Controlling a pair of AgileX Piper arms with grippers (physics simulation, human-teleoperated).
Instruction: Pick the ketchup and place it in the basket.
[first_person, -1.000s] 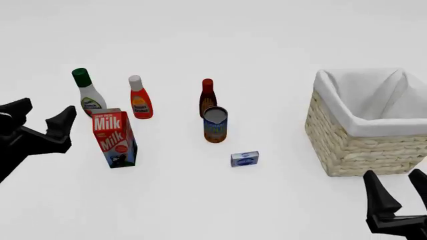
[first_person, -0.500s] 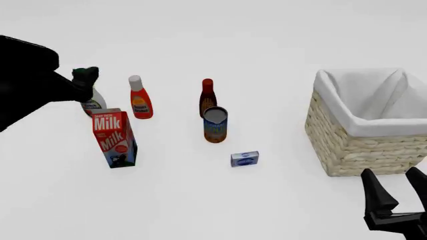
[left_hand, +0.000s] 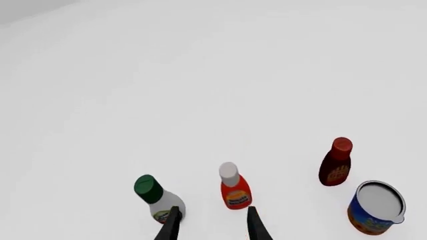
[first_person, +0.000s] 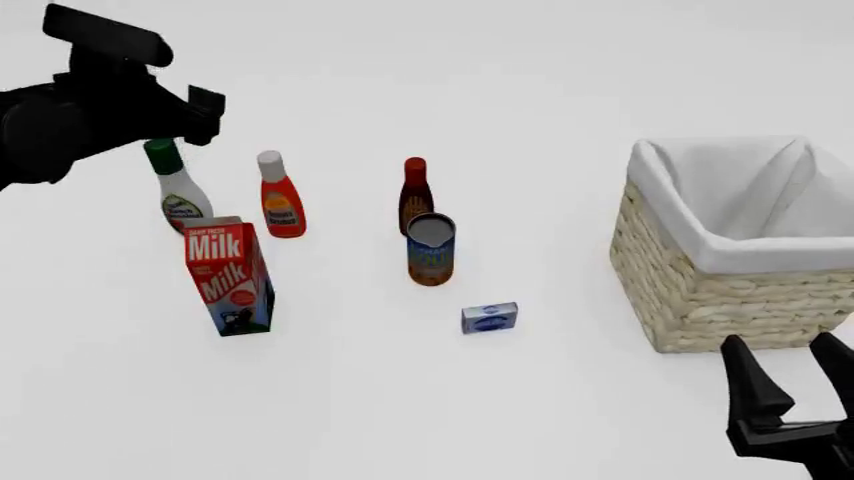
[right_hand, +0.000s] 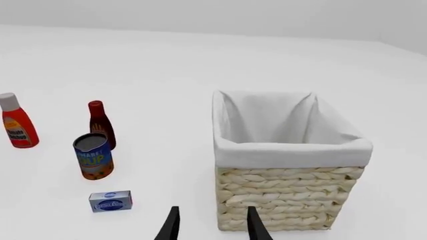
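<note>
Moved since a second ago: left arm was low at the left edge, now it's up high at the top left of the front view, above and behind the bottles. Right arm barely shifted.
Left gripper: fingers apart, nothing between them, hanging in the air above the ketchup and the white bottle.
Right gripper: fingers apart too, empty, low at the near right, just in front of the basket.
Ketchup: upright on the table, back left, between the white bottle with green cap and the dark red-brown bottle. Nobody's touching it.
Basket: far right, well apart from the ketchup, white lining showing, nothing inside as far as I can see.
Milk carton: upright just in front of the white bottle and the ketchup.
Can: standing right in front of the dark bottle.
Small blue box: lying nearer the camera, between the can and the basket.
</note>
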